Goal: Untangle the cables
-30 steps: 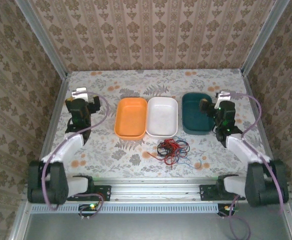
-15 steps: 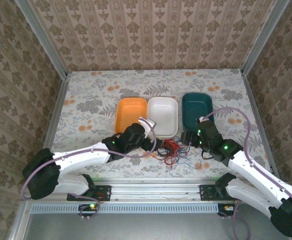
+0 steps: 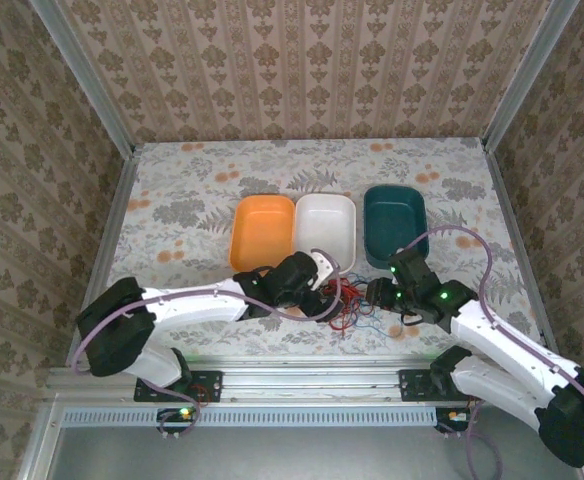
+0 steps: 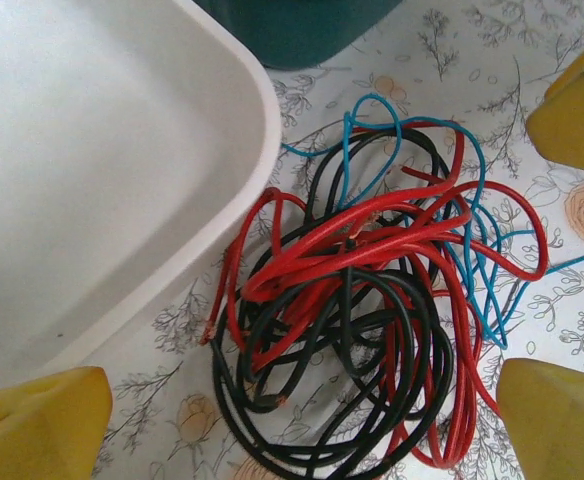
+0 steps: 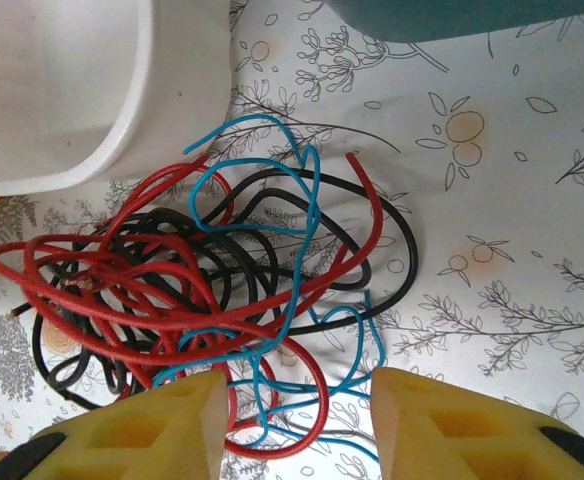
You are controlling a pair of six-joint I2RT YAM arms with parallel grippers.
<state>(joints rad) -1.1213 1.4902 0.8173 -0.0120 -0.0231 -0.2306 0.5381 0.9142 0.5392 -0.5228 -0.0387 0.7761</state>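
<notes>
The cables [image 3: 345, 298] lie tangled on the desk [image 3: 192, 190], just beside the near edge of the white tray [image 3: 324, 232]. The left pincer [image 4: 302, 425] is held wide above them. The right pincer [image 5: 297, 425] is set narrow astride blue strands, seemingly ungripped. A single strand should be pinched and drawn away from the tray.

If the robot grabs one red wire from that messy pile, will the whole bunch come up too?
Probably, at least partly. The thin red, black and blue wires loop through one another, so pulling one would likely drag its neighbours. They curve loosely, so they look floppy and light, likely to dangle.
</notes>
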